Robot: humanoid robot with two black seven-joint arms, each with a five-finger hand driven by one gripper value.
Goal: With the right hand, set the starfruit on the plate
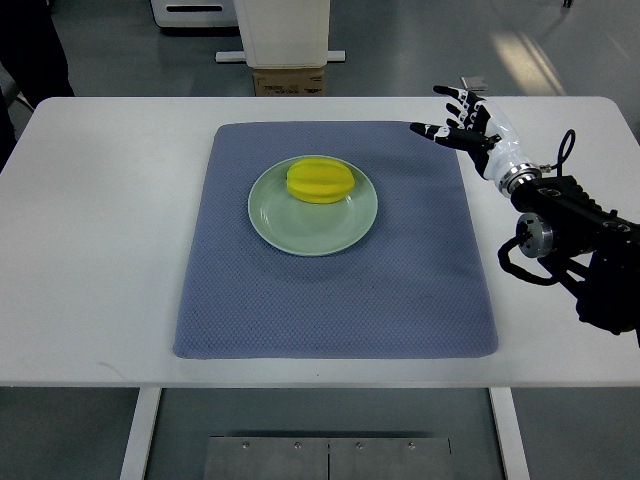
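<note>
A yellow starfruit (320,181) lies on the pale green plate (313,232), toward its far side. The plate sits on a blue-grey mat (330,300) in the middle of the white table. My right hand (458,118) hovers at the mat's far right corner, well to the right of the plate, with its fingers spread and nothing in them. Its black forearm (570,225) comes in from the right edge. The left arm does not show.
The white table (100,250) has bare surface on both sides of the mat. Beyond its far edge stand a white pedestal base (282,35) and a cardboard box (289,80). A dark figure (30,50) is at the far left corner.
</note>
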